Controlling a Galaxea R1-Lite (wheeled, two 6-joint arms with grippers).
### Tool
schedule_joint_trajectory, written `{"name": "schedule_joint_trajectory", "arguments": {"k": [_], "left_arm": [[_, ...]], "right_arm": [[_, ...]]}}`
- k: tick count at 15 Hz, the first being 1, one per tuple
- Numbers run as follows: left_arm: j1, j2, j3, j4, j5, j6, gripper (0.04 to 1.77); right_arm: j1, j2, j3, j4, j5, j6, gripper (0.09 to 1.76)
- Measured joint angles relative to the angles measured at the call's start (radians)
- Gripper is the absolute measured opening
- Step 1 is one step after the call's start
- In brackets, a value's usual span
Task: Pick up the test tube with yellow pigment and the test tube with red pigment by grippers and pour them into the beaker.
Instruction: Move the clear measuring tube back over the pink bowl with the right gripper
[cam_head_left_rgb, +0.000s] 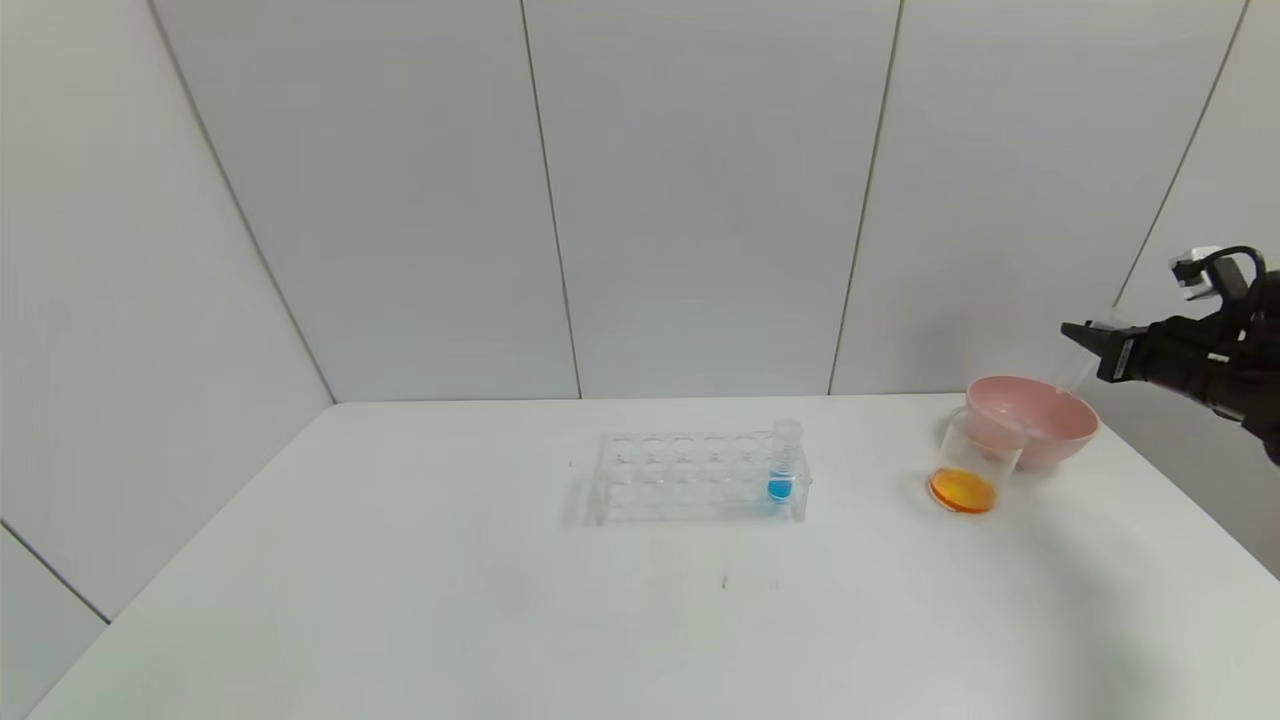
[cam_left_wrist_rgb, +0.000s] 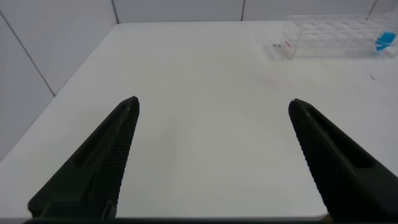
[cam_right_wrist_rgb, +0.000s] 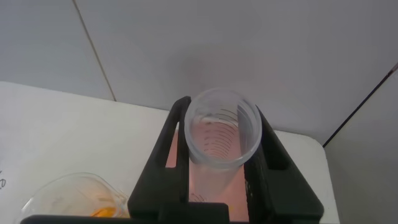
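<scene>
My right gripper is shut on a clear ribbed test tube, held above the far side of the pink bowl. No pigment shows in this tube, so I cannot tell whether it is the yellow or the red one. The other task tube is out of view. The beaker stands on the table just left of the bowl, with orange liquid in its bottom. It also shows low in the right wrist view as the beaker. My left gripper hangs open over bare table, with nothing in it.
A clear tube rack stands mid-table with a blue-liquid tube in its right end. The left wrist view shows the rack farther off. White walls close the table at the back and left. The table's right edge runs past the bowl.
</scene>
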Motion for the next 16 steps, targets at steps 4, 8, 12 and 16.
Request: {"name": "schedule_joint_trajectory", "arguments": {"k": [4, 8, 12, 16], "left_arm": [[0.000, 0.000, 0.000, 0.000, 0.000, 0.000, 1.72], [0.000, 0.000, 0.000, 0.000, 0.000, 0.000, 1.72], [0.000, 0.000, 0.000, 0.000, 0.000, 0.000, 1.72], [0.000, 0.000, 0.000, 0.000, 0.000, 0.000, 1.72]], "right_arm": [[0.005, 0.056, -0.002, -0.010, -0.012, 0.000, 0.56], [0.007, 0.079, -0.008, -0.013, -0.012, 0.000, 0.56], [0.008, 0.085, -0.008, -0.011, -0.011, 0.001, 0.60], [0.007, 0.088, -0.008, -0.007, -0.012, 0.003, 1.03]]}}
